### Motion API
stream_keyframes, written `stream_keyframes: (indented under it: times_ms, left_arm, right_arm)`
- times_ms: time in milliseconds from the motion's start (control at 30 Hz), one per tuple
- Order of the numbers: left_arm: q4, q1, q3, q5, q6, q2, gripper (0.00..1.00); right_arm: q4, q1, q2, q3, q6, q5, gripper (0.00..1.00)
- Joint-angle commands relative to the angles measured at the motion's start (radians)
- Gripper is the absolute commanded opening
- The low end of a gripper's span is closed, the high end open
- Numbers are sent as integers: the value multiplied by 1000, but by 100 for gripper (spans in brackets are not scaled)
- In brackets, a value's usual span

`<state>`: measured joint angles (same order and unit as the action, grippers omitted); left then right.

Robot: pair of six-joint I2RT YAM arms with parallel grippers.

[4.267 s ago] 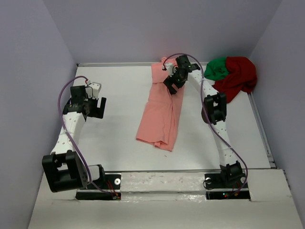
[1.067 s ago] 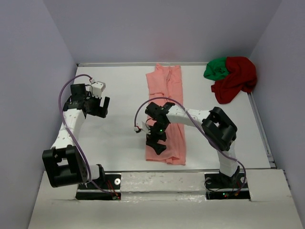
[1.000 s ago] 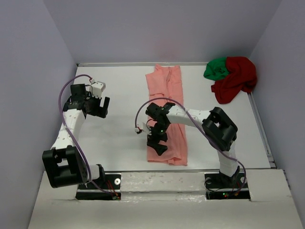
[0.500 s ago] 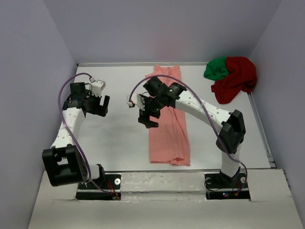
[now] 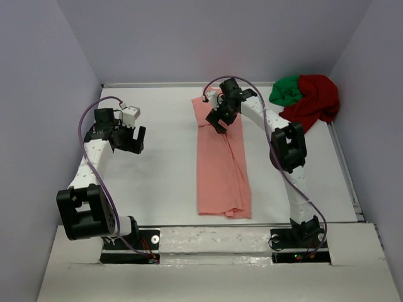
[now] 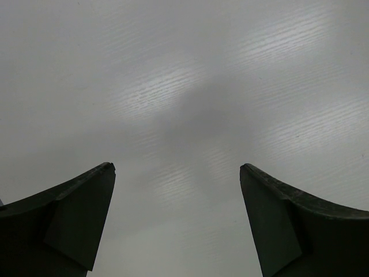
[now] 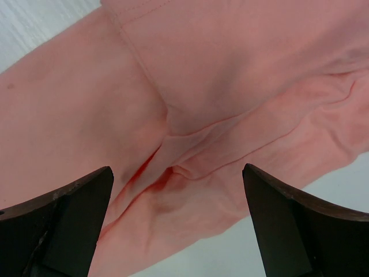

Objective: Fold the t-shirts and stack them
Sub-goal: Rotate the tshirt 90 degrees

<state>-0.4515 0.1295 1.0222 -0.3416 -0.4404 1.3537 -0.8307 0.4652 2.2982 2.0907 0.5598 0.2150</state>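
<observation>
Salmon-pink shirt [image 5: 220,170]: lies as a long narrow strip down the middle of the table [image 5: 157,182], from near the far edge to just short of the near edge. Its sides appear folded in lengthwise. Judged to be laid this way so it can be halved end over end.
Right gripper [image 5: 219,118]: jaws spread wide with nothing between them, poised over the far end of the pink strip. The right wrist view shows a seam and soft creases directly below. Contact with the cloth cannot be confirmed.
Left gripper [image 5: 132,139]: jaws fully apart and empty, above bare table at the left, well apart from every shirt. Judged to be held clear of the working arm.
Dark red shirt [image 5: 315,104] and green shirt [image 5: 286,91]: bunched together, touching, in the far right corner, both unfolded. Judged to be set aside until the pink one is done.
Stage: first shirt part folded, and no stack begun.
Next requirement: a pinch through all layers at the far end.
Risk: catching only the top layer would let the lengthwise fold fall open.
</observation>
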Motion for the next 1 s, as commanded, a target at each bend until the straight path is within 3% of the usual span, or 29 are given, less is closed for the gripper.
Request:
stream_keyframes:
  times_ms: [0,833,967]
  left_arm:
    - [8,2,9,-23,3,2,99]
    - [-12,4,24,-31,-3,35,99]
    - [-19,2,22,-25,0,28,99]
  right_arm:
    - [-11,21,47,150,-21,9,100]
    - [-50,-39,214,233,-103,118,100]
    - [-64,-63,247,289,-149,204,100]
